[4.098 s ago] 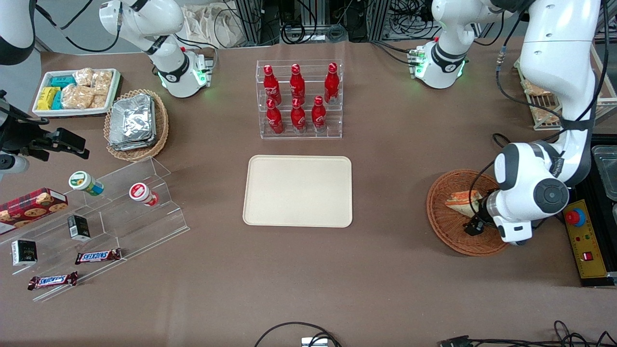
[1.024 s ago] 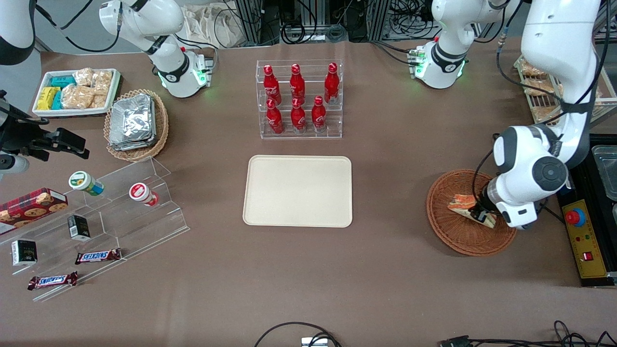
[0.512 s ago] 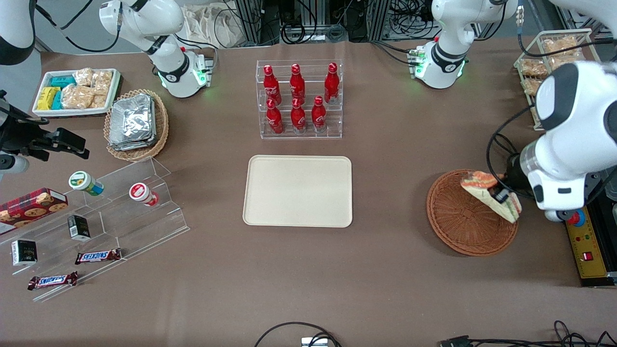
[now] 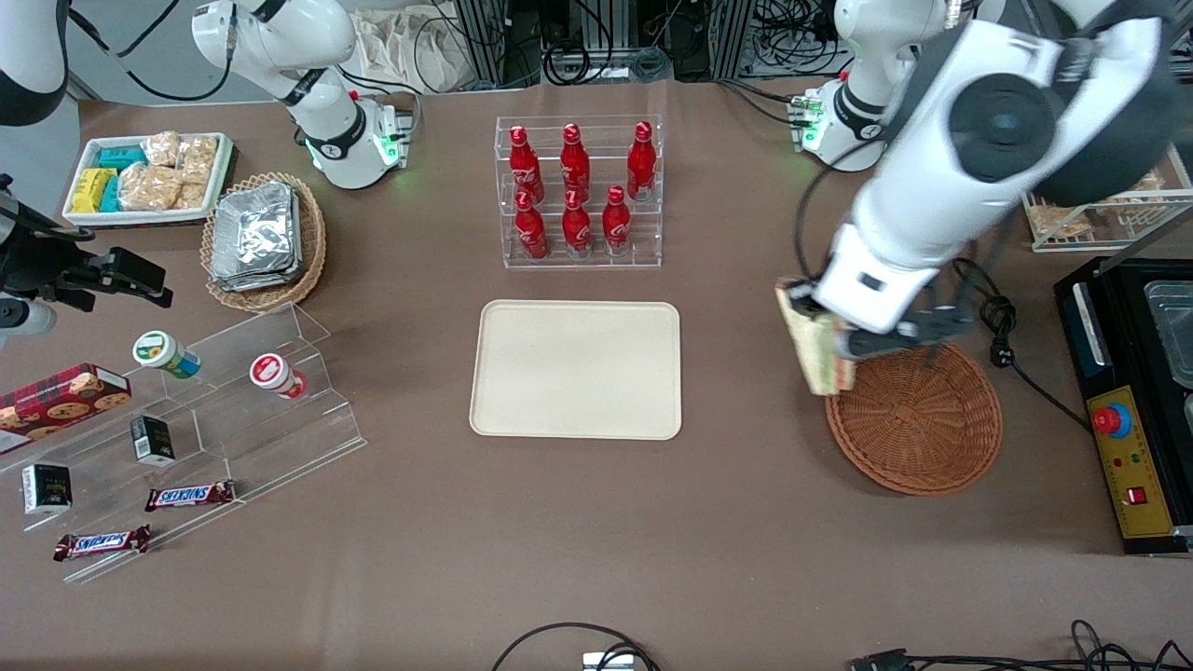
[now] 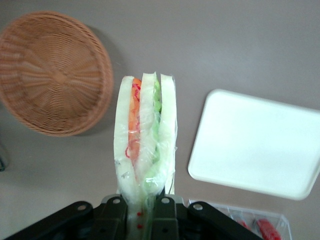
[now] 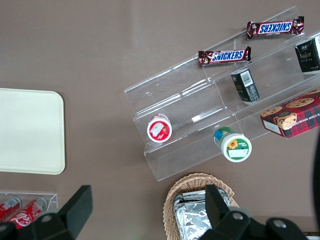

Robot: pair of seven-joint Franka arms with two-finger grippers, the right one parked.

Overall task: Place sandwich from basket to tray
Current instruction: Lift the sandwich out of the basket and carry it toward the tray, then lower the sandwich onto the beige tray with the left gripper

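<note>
While the tray [image 4: 576, 369] lies well toward the parked arm's end from it, the gripper [image 4: 832, 347] hangs clamped on the sandwich [image 4: 816, 349], lifted clear just beside the basket [image 4: 914, 418] rim.

I'm working in a robotics lab dressed as a snack shop — arm bases [image 4: 843, 126] bolted to a brown counter [image 4: 596, 540], cable tangles [image 4: 652, 37] along the edge nearest the arms, an emergency-stop box [image 4: 1123, 457], acrylic racks of cola bottles [image 4: 578, 191] and what look like chocolate bars [image 4: 189, 495].
</note>
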